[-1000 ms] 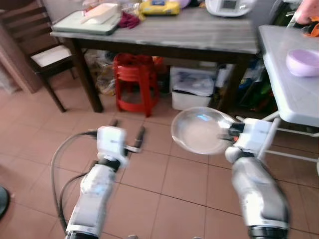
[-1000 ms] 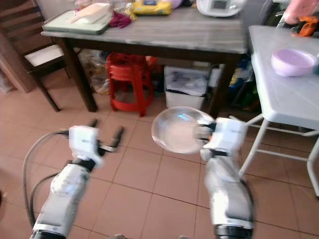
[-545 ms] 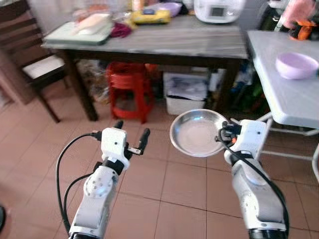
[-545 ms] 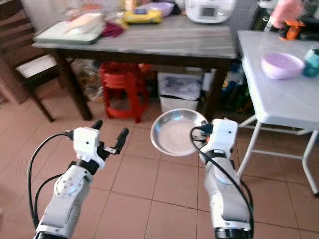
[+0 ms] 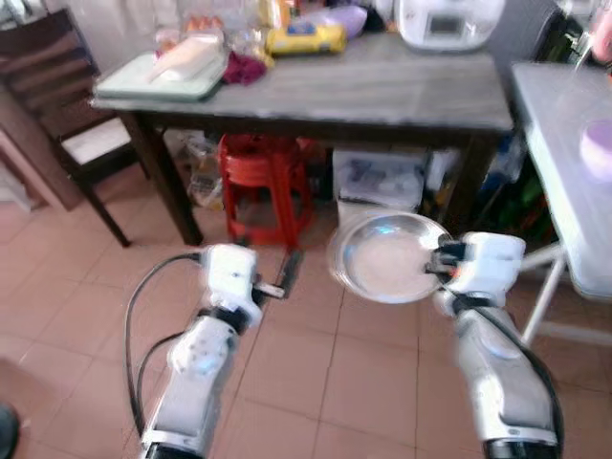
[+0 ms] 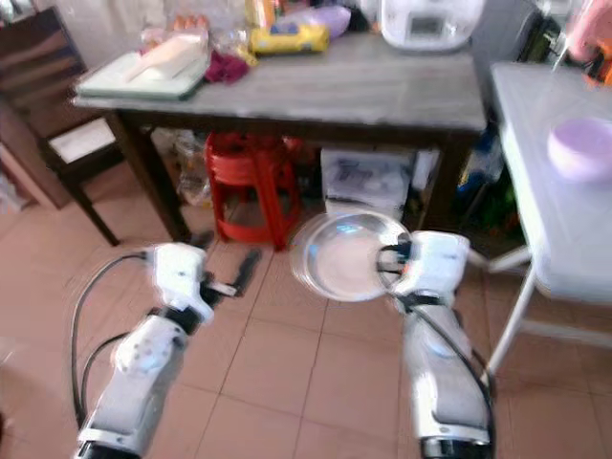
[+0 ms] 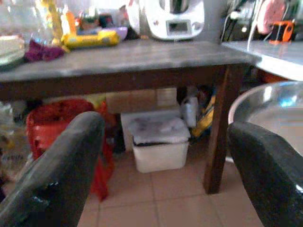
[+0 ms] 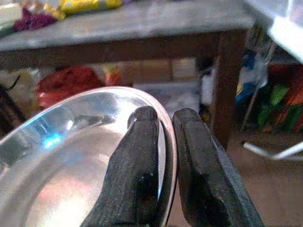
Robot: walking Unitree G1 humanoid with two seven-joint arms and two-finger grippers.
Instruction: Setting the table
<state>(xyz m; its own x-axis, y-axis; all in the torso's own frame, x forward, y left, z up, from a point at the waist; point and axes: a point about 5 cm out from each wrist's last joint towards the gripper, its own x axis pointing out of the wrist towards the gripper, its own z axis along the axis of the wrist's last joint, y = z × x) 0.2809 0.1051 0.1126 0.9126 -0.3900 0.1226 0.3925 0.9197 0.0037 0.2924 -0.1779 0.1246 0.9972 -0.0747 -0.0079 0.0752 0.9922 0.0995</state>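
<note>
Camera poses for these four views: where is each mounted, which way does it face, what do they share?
Left and right eye views: on the head, looking forward and down at both silver arms, the round steel plate, the dark wooden table.
Left wrist view: along the open left hand, facing the table.
Right wrist view: along the right hand, pinching the plate's rim.
Shared: plate, table, red plastic stool.

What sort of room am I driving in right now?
Most likely a home kitchen or dining area: a dark wooden table carrying food packets and a white cooking appliance, a wooden chair, a red plastic stool beneath, and a tiled floor.
</note>
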